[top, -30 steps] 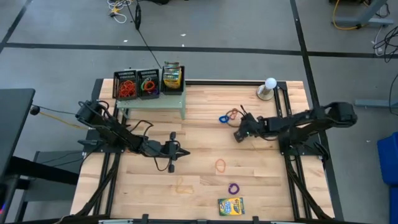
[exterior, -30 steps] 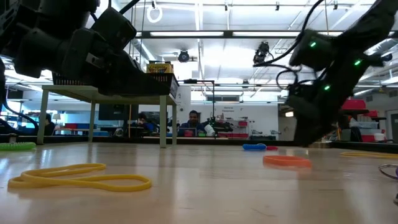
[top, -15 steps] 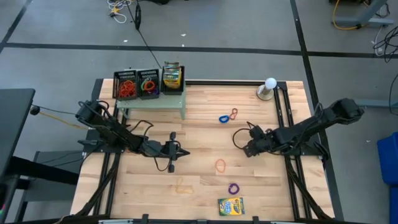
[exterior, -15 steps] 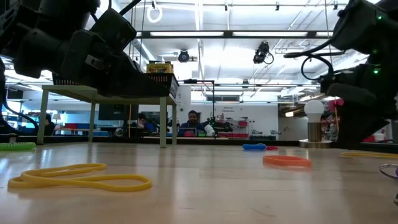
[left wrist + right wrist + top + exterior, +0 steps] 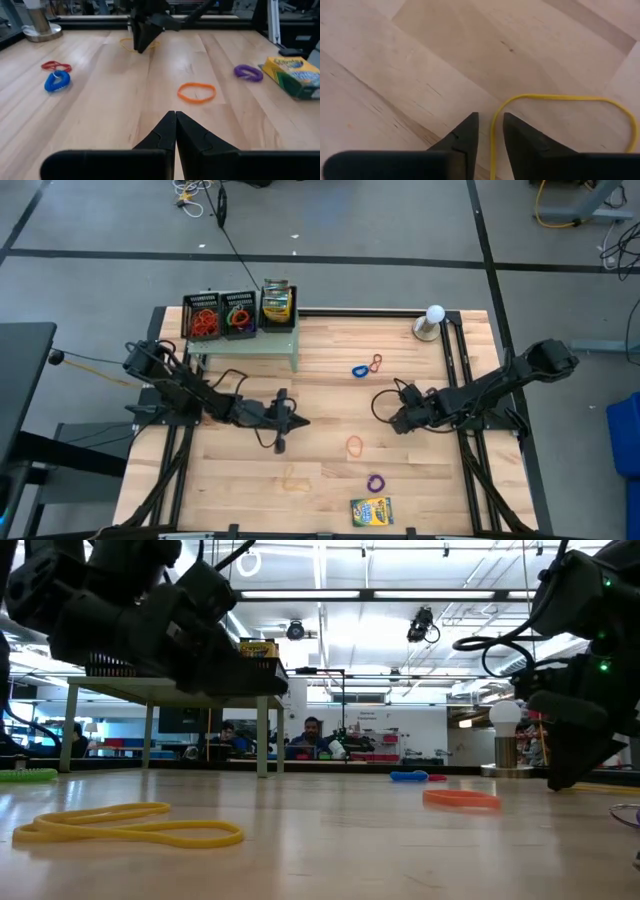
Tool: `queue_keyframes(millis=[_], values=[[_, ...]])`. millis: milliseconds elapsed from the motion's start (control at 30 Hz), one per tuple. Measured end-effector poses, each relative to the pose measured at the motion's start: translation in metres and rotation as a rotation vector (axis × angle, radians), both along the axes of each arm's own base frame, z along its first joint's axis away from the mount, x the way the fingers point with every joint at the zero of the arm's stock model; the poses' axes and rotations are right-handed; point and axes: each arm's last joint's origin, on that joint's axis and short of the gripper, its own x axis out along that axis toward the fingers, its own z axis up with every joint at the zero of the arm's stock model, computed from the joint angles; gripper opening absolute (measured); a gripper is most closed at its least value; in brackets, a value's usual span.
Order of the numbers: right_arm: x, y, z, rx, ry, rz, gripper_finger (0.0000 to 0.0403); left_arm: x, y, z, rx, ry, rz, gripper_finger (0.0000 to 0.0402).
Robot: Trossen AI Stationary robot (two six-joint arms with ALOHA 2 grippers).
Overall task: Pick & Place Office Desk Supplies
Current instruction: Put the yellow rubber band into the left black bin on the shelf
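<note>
A yellow rubber band lies flat on the wooden table, right of its middle. One strand of it runs up between my two fingertips. I am the right gripper, nose down on the boards. My jaws stand a narrow slit apart, with the strand loose in the gap and not yet pinched.

The risk, as I judge it, is closing on nothing. The band is thin and flat, so my tips may ride over it or nudge it sideways out of the slit. If I catch only one strand, the loop could stretch and snap free on the lift.

The black mesh trays sit far left on the green stand, a long carry. The left gripper waits left of centre, jaws pressed together and empty.
</note>
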Motion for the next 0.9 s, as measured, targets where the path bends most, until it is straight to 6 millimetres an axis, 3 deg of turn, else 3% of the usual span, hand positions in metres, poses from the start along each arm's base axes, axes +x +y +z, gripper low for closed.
queue_keyframes(millis=[167,333,633,767,900], values=[[-0.001,0.000,0.005,-0.002,-0.020,0.044,0.0054,0.005,0.008,0.003,0.016,-0.012,0.050,0.0019],[-0.002,-0.002,0.012,-0.042,-0.068,0.080,0.0006,0.006,0.015,0.003,0.093,-0.009,0.082,0.0046],[0.000,0.001,0.025,-0.042,-0.140,0.126,0.0008,0.009,0.031,0.003,0.138,-0.002,0.120,0.0102],[-0.006,0.004,0.032,0.006,-0.017,0.092,0.0040,0.010,0.033,0.003,0.112,-0.004,0.109,0.0105],[-0.003,0.007,0.033,0.055,-0.019,0.095,0.0083,0.010,0.032,0.003,0.111,-0.005,0.107,0.0105]])
